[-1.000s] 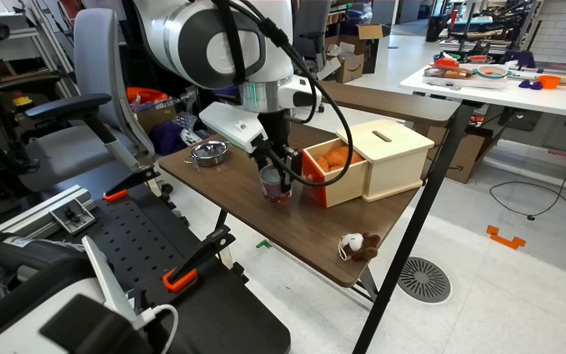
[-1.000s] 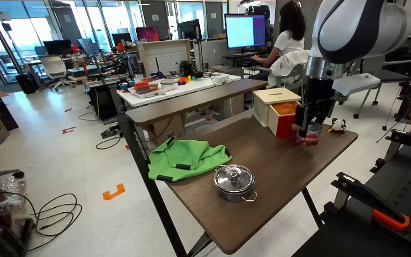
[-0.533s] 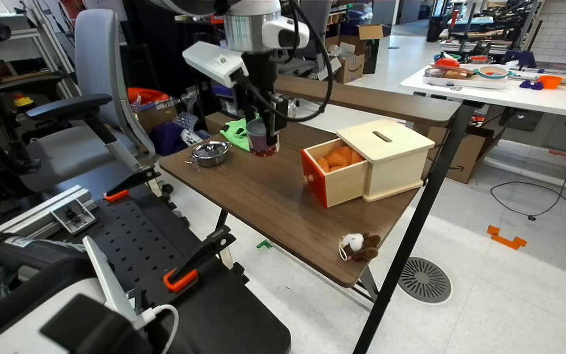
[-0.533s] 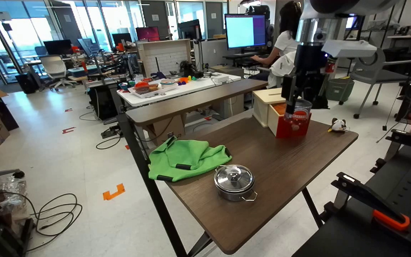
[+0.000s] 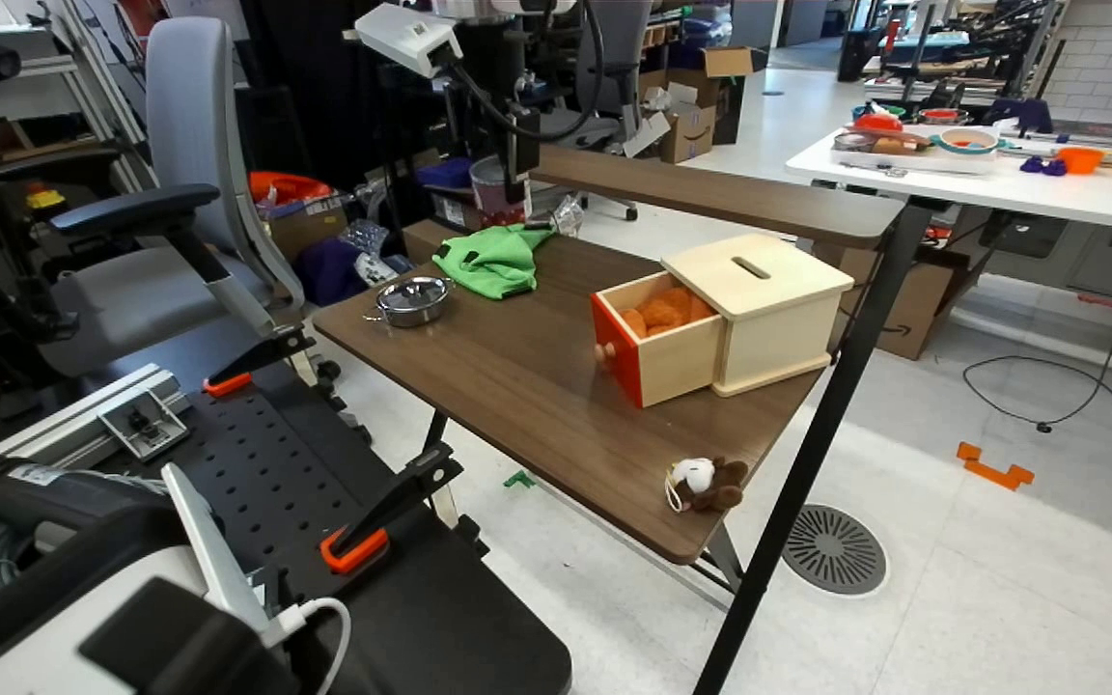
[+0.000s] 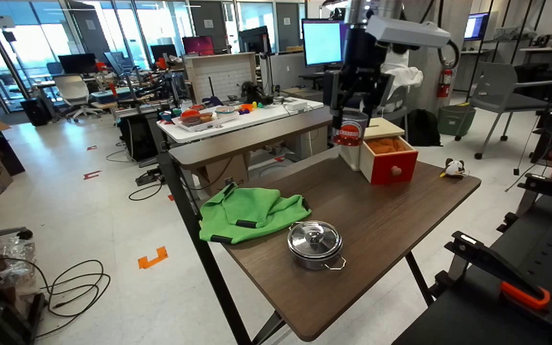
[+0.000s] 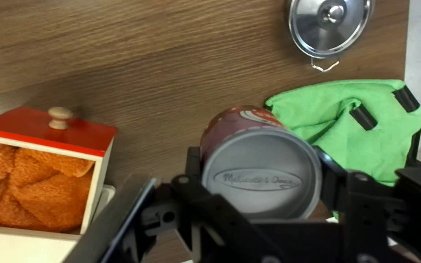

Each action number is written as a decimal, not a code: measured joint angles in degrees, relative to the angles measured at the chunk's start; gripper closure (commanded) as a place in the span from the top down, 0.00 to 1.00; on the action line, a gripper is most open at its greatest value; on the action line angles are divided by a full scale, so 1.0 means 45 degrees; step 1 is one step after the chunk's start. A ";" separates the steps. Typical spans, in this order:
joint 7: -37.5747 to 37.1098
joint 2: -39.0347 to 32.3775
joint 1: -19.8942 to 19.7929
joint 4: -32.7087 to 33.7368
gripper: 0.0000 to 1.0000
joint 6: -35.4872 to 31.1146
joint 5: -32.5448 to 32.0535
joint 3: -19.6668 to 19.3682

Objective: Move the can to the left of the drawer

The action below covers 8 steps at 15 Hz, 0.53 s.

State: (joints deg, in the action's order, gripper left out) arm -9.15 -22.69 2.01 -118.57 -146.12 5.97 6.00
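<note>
Left of the drawer point(image 6: 382, 175), as I face its front, can point(image 6: 350, 132) is up off the table point(image 6: 381, 215); gripper point(image 7: 261, 163) clamped on it, jaws hugging both sides, apart by its width. Drawer part-way out of its box point(image 5: 778, 335), orange fabric point(image 7: 49, 190) inside. Also left, well apart from drawer: green cloth point(image 6: 257, 211), lidded pot point(image 6: 314, 242). Right of drawer: stuffed toy point(image 5: 710, 483).

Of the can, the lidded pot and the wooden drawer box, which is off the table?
The red-labelled can, held up in the gripper; the silver lidded pot and wooden drawer box both rest on the tabletop.
</note>
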 measured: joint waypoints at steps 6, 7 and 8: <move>-0.1713 -0.2362 0.0857 0.3404 0.46 0.0666 -0.0028 -0.0558; -0.1921 -0.2818 0.0951 0.3966 0.46 0.0817 -0.0032 -0.0725; -0.2106 -0.3281 0.1023 0.4519 0.46 0.1016 -0.0041 -0.0889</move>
State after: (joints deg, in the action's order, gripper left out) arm -18.63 -37.46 6.61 -98.23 -141.55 5.78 2.00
